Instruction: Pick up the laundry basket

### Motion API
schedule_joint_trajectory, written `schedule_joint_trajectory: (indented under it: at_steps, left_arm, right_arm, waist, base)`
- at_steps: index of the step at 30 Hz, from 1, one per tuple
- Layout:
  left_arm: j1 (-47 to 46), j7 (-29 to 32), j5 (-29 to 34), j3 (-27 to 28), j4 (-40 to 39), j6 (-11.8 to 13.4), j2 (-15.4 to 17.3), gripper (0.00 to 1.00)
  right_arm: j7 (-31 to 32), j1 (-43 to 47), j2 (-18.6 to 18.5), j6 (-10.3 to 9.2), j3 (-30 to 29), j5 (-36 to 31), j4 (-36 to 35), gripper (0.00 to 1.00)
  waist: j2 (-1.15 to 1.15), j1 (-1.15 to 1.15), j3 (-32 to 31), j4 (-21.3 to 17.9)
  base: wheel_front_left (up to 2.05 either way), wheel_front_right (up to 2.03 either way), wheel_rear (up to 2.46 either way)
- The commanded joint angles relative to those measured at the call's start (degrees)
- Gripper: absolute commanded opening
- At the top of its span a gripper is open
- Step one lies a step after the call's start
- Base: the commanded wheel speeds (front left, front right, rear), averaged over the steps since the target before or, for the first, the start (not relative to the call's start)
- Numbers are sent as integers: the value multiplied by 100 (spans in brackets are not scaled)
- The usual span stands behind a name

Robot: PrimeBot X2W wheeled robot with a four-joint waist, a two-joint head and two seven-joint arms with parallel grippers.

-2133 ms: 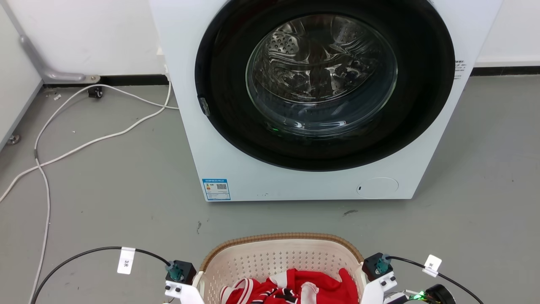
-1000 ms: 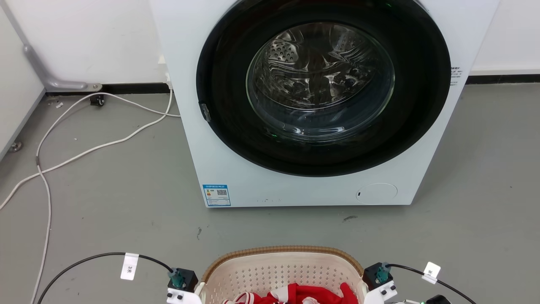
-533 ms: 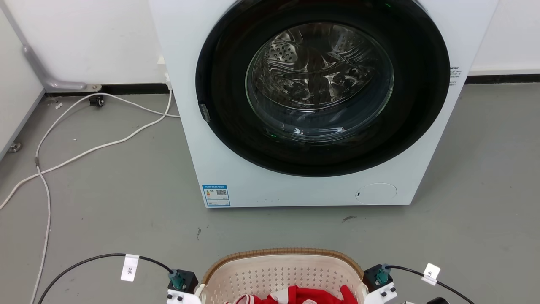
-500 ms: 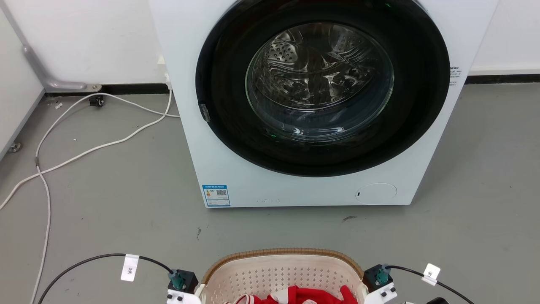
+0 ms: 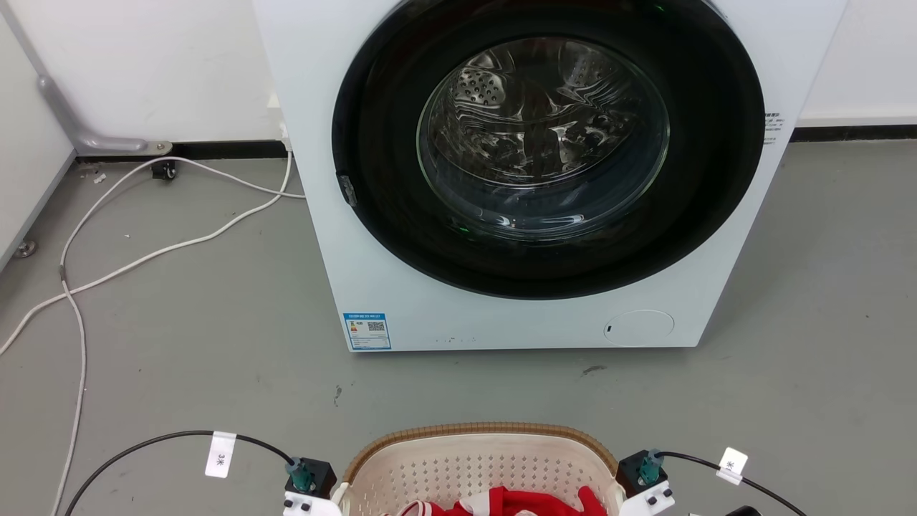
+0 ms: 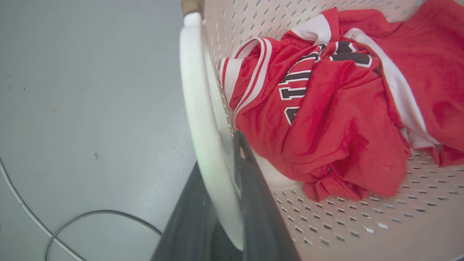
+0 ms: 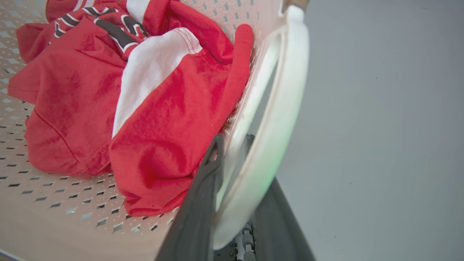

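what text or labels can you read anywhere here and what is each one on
"3米": left white tag on the left cable.
Right white tag on the right cable: one character, maybe "米"; too small to be sure.
Blue sticker on the washer: QR code and print, too small to read.
Side print at the washer's right edge: too small.
Black letters on the red jersey in the laundry basket: folded, unreadable.

Dark claw fingers (image 6: pixel 257 210), white screwed brackets (image 5: pixel 301 502), tagged black cables (image 5: pixel 179 432)
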Motion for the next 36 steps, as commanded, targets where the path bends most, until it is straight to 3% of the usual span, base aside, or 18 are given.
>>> schedule_joint_trajectory:
  at_steps: [1, 36]
  left_arm:
    - [25, -16, -3, -7, -65, -69, -41, 0]
    - [68, -13, 14, -9, -88, -69, -11, 0]
  right_arm:
    - [-9, -68, 21, 67, 56, 19, -27, 0]
    - [41, -59, -17, 67, 304, 290, 5, 0]
  waist:
    - [0, 0, -1, -3]
    - [0, 0, -17, -2]
  base:
    - [0, 0, 0]
    - [0, 0, 0]
